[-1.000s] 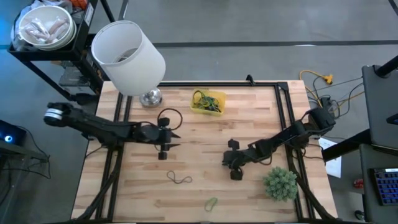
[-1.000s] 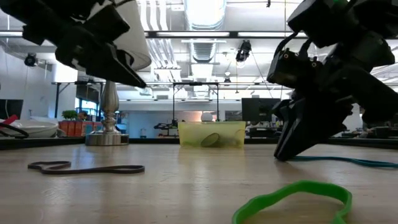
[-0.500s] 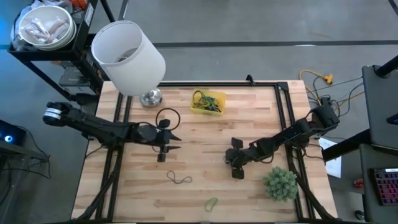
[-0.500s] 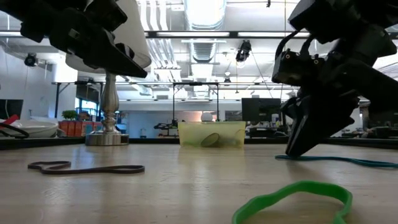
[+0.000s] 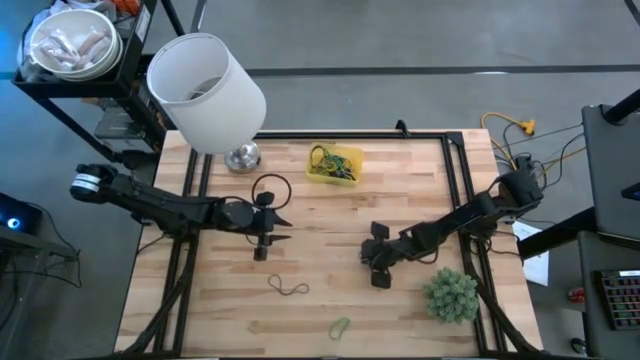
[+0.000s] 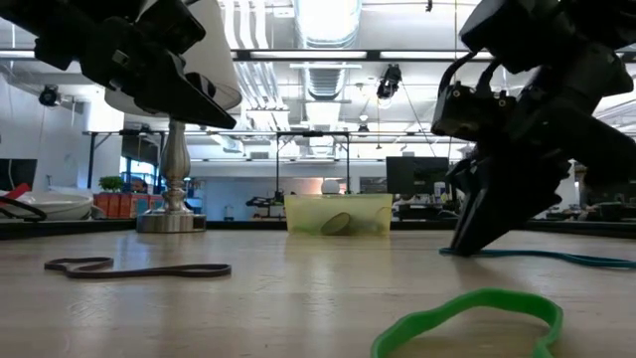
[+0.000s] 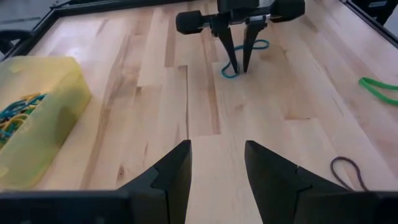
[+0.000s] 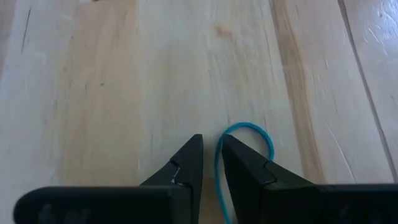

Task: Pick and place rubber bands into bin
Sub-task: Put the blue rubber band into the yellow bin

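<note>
Right gripper (image 8: 211,163) down at the table's right-centre, fingers narrowed around one strand of a blue band (image 8: 244,144), not yet pinching it. Left gripper (image 7: 217,168) hovering left of centre, fingers spread, holding nothing. Bin (image 5: 334,164) well apart at the far middle edge, already holding several bands. More left loose: a brown one (image 5: 290,288) and a green one (image 5: 340,326) toward the near edge. Main risk: only a thin strand between the tips, so likely to slip free or snap out on lifting. Also possible: tips scraping the wood, or the floppy loop dangling and catching the bin's rim, landing outside.
</note>
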